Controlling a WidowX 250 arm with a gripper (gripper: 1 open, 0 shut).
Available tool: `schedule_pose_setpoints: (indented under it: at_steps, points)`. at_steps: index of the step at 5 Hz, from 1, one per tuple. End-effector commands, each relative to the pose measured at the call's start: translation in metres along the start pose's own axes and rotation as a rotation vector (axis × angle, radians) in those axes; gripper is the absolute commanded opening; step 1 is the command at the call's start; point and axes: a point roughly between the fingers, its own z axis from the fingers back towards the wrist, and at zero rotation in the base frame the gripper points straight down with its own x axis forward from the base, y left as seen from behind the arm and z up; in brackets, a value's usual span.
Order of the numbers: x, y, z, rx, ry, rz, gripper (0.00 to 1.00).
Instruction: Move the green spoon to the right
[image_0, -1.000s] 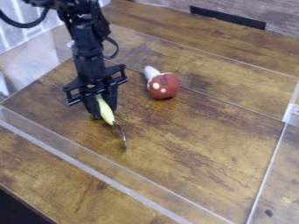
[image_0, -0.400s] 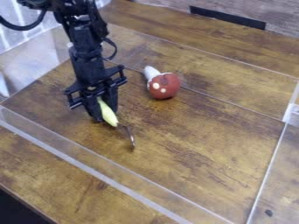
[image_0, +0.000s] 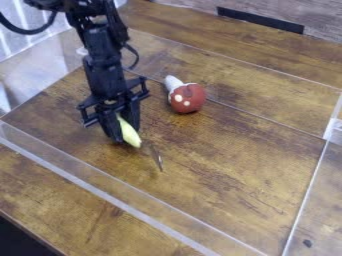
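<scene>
Green spoon (image_0: 131, 134): handle thick, pale yellow-green, smooth; metal end thin, dark silvery, seen as a narrow streak, bowl shape not readable. Spoon is placed left of the view's middle, metal end pointed to about 5 o'clock, handle end up toward 11. Whether the wooden table (image_0: 234, 185) is touched by the tip cannot be told. Handle's upper end is held in the black gripper (image_0: 118, 117), jaws closed around it, partly open by the handle's width; upper end hidden by the fingers. Farther off, at about 1 o'clock from the spoon, a red round object (image_0: 187, 98) is seen, with a white piece (image_0: 173, 82) beside it.
</scene>
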Motion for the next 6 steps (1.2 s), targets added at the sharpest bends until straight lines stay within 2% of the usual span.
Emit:
schedule_pose_setpoints:
  at_steps: [1,2,4,6]
  points:
    - [0.006,0.008,0.025,-0.093,-0.024,0.068,0.00]
    - [0.010,0.017,0.022,-0.113,-0.015,0.134,0.00]
    - [0.028,0.031,0.016,-0.128,-0.009,0.148,0.00]
    - [-0.013,0.009,0.045,-0.149,0.048,0.005,0.00]
